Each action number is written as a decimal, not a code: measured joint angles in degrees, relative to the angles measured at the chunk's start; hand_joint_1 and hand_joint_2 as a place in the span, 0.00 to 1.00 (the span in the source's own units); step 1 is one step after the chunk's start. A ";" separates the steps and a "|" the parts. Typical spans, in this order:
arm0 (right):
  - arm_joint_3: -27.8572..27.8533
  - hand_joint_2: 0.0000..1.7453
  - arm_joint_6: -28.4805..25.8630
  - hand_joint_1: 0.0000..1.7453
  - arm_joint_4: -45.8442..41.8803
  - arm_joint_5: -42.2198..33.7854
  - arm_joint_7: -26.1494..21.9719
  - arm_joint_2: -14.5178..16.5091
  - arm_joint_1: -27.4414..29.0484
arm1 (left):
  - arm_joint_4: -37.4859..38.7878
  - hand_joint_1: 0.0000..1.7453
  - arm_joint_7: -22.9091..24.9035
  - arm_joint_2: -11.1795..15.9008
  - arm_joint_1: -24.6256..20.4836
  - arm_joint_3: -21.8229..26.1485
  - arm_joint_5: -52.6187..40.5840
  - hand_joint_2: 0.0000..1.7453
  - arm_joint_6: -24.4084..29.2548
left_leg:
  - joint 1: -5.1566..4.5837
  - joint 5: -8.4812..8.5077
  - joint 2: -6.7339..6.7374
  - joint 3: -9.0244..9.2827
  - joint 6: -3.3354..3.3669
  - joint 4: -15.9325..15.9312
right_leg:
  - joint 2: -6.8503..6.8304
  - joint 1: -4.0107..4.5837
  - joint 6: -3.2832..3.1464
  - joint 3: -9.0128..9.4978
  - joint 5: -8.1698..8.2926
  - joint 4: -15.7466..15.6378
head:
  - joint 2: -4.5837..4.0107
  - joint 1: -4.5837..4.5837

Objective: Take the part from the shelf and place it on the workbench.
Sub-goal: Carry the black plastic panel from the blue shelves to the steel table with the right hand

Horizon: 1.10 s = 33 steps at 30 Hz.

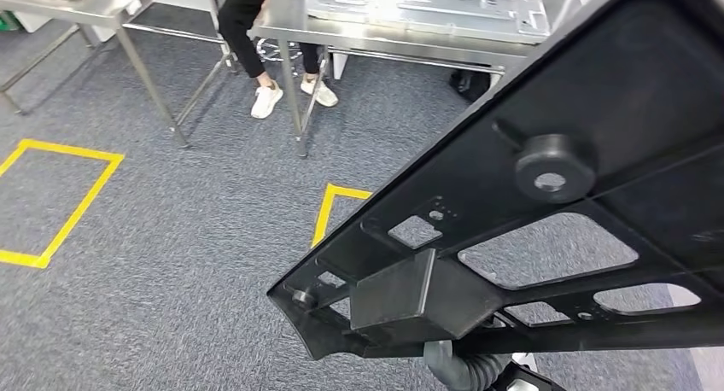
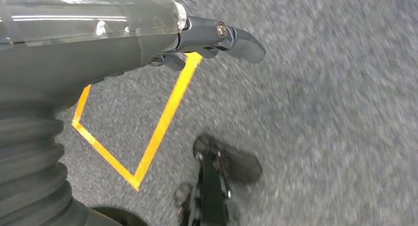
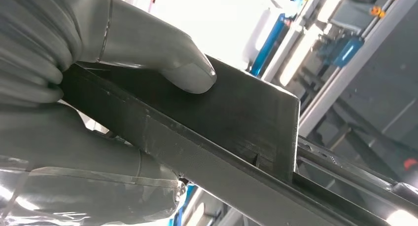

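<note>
Open carpet [image 1: 196,237] ahead; table legs [image 1: 294,101] and a person [image 1: 256,41] beyond.

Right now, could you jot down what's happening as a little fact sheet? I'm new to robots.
Carried item: black plastic part, large, flat, with cut-outs
Right hand: grips the part's edge, thumb pressed on top
Left hand: holds nothing, hangs above the floor
Floor: grey carpet with yellow tape squares
Ahead: steel workbench bearing a metal panel
Nearby: a person's legs beside the workbench

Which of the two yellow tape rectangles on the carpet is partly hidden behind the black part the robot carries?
The right-hand yellow rectangle, in front of the steel table: the black part covers most of it. The left one lies in the open, cut only by the frame's edge.
</note>
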 joint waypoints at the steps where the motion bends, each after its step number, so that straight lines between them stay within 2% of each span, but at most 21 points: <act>1: -0.01 1.00 -0.23 1.00 -0.16 0.00 0.00 -0.01 -0.05 | 0.00 0.00 -0.06 -0.01 -0.07 -0.12 -0.19 1.00 -0.26 | -0.12 -0.17 0.50 0.22 -0.20 0.03 | -1.25 0.23 -0.33 2.35 1.58 -4.43 | 0.00 0.01; 3: -0.03 1.00 -0.60 1.00 -0.57 0.03 0.00 -0.02 -0.14 | 0.00 0.00 -0.16 -0.01 -0.19 -0.33 -0.60 1.00 -0.71 | -0.37 -0.50 1.46 0.56 -0.72 0.10 | -2.88 0.78 -1.13 5.27 3.25 -10.18 | 0.00 0.01; 4: -0.05 1.00 -0.75 1.00 -0.74 0.05 0.00 -0.04 -0.16 | 0.00 0.00 -0.19 -0.01 -0.22 -0.40 -0.73 1.00 -0.84 | -0.45 -0.62 1.96 0.68 -1.03 0.09 | -2.93 1.05 -1.46 5.45 3.15 -10.80 | 0.01 0.00; 6: -0.09 1.00 -1.04 1.00 -0.98 0.07 0.00 -0.05 -0.03 | 0.00 0.00 -0.28 -0.01 -0.38 -0.55 -0.81 1.00 -1.11 | -0.40 -0.87 2.78 0.97 -1.64 -0.01 | -1.58 0.97 -2.10 5.41 3.42 -11.08 | 0.01 -0.01; 8: -0.14 1.00 -1.26 1.00 -1.20 0.18 0.00 -0.04 0.02 | 0.00 0.00 -0.42 0.00 -0.58 -0.80 -0.65 1.00 -1.52 | -0.22 -2.46 1.07 0.42 -2.19 1.92 | -0.64 0.59 -2.81 5.69 3.79 -11.71 | 0.00 -0.01; 10: -0.15 1.00 -1.67 1.00 -1.34 0.50 0.00 -0.03 0.02 | 0.00 0.00 -0.48 0.05 -0.56 -0.95 -0.48 1.00 -1.87 | -0.05 -5.99 -1.92 -2.54 -2.57 8.46 | 0.08 0.43 -3.28 5.85 3.92 -11.97 | 0.00 -0.01; 12: -0.15 1.00 -2.43 1.00 -1.33 0.93 0.00 -0.04 0.28 | 0.00 0.00 -0.45 0.10 -0.32 -1.06 -0.44 1.00 -1.98 | -0.01 -8.39 -3.04 -6.23 -2.83 15.51 | 0.92 0.48 -3.45 5.88 3.85 -11.91 | 0.01 -0.01; 13: -0.14 1.00 -2.85 1.00 -1.33 1.09 0.00 -0.05 0.53 | 0.00 0.00 -0.44 0.11 -0.22 -1.18 -0.45 1.00 -1.99 | -0.01 -8.12 -3.14 -7.12 -2.90 16.76 | 1.29 0.51 -3.44 5.95 3.77 -11.88 | 0.01 -0.01; 14: -0.13 1.00 -3.16 1.00 -1.35 1.19 0.00 -0.05 0.88 | 0.00 0.00 -0.45 0.11 -0.18 -1.31 -0.46 1.00 -1.98 | 0.01 -6.49 -3.16 -6.78 -2.89 15.35 | 1.62 0.52 -3.37 6.11 3.65 -11.83 | 0.00 -0.01; 16: -0.02 1.00 -3.46 1.00 -1.56 1.25 0.00 -0.07 1.68 | 0.00 0.00 -0.54 0.12 -0.19 -1.50 -0.48 1.00 -1.97 | 0.07 -2.12 -3.34 -3.61 -2.60 7.81 | 2.07 0.51 -3.07 6.56 3.18 -11.69 | -0.01 -0.01; 17: 0.07 1.00 -3.47 1.00 -1.75 1.24 0.00 -0.07 2.04 | 0.00 0.00 -0.63 0.13 -0.23 -1.55 -0.47 1.00 -1.95 | -0.01 -0.69 -3.48 -1.88 -2.27 3.88 | 2.26 0.59 -2.81 6.71 2.86 -11.57 | -0.01 -0.01; 19: 0.27 1.00 -3.37 1.00 -2.21 1.14 0.00 -0.07 2.56 | 0.00 0.00 -0.86 0.13 -0.27 -1.61 -0.41 1.00 -1.88 | -0.24 -0.30 -3.73 -0.26 -1.38 0.10 | 2.48 0.66 -2.12 6.85 2.57 -11.39 | -0.01 -0.01; 22: 0.36 1.00 -3.21 1.00 -2.59 1.01 0.00 -0.07 2.97 | 0.00 0.00 -1.18 0.08 -0.21 -1.66 -0.16 1.00 -1.79 | -0.17 -0.58 -3.64 0.44 -0.17 -0.42 | 2.37 0.63 -1.03 6.75 2.56 -10.19 | 0.00 0.00; 23: 0.36 1.00 -3.17 1.00 -2.66 0.99 0.00 -0.07 2.99 | 0.00 0.00 -1.29 0.05 -0.19 -1.67 -0.08 1.00 -1.79 | -0.10 -0.73 -3.61 0.88 0.14 -0.46 | 2.09 0.59 -0.73 6.13 1.92 -8.83 | 0.00 0.00; 24: 0.37 1.00 -3.14 1.00 -2.73 0.97 0.00 -0.07 2.97 | 0.00 0.00 -1.41 0.03 -0.17 -1.68 0.00 1.00 -1.79 | -0.04 -0.90 -3.57 1.33 0.36 -0.49 | 1.77 0.49 -0.52 4.98 0.86 -6.65 | 0.01 -0.01; 26: 0.38 1.00 -3.11 1.00 -2.79 0.95 0.00 -0.08 3.03 | 0.00 0.00 -1.61 0.03 -0.05 -1.69 0.07 1.00 -1.79 | -0.06 -1.68 -3.46 2.03 0.53 -0.50 | 1.26 0.37 -0.05 0.41 -1.90 0.83 | 0.00 -0.01; 28: 0.38 1.00 -3.14 1.00 -2.78 0.94 0.00 -0.10 3.19 | 0.00 0.00 -1.71 0.03 0.17 -1.69 0.08 1.00 -1.79 | -0.06 -2.73 -3.36 3.10 0.47 -0.50 | 1.09 0.28 0.14 -3.87 -2.88 6.19 | 0.00 -0.01; 29: 0.38 1.00 -3.16 1.00 -2.79 0.94 0.00 -0.12 3.24 | 0.00 0.00 -1.73 0.03 0.29 -1.69 0.08 1.00 -1.81 | -0.05 -3.32 -3.33 3.90 0.40 -0.50 | 0.99 0.26 0.04 -4.53 -2.04 5.78 | 0.01 -0.01; 30: 0.38 1.00 -3.19 1.00 -2.79 0.94 0.00 -0.13 3.27 | 0.00 0.00 -1.75 0.02 0.36 -1.70 0.08 1.00 -1.85 | -0.03 -4.00 -3.31 4.87 0.29 -0.50 | 0.86 0.27 -0.22 -4.07 -0.37 3.10 | 0.00 -0.01; 32: 0.38 1.00 -3.26 1.00 -2.80 0.93 0.00 -0.15 3.41 | 0.01 0.00 -1.80 0.00 0.43 -1.73 0.07 1.00 -1.94 | -0.06 -5.50 -3.26 6.67 -0.05 -0.59 | 0.37 0.50 -0.84 -2.03 4.36 -4.38 | 0.00 -0.01; 33: 0.39 1.00 -3.29 1.00 -2.82 0.95 0.00 -0.19 3.53 | 0.01 0.00 -1.83 -0.02 0.40 -1.74 0.06 1.00 -1.97 | -0.11 -6.21 -3.20 7.38 -0.37 -0.82 | 0.15 0.73 -1.15 -1.25 5.84 -7.01 | 0.00 -0.01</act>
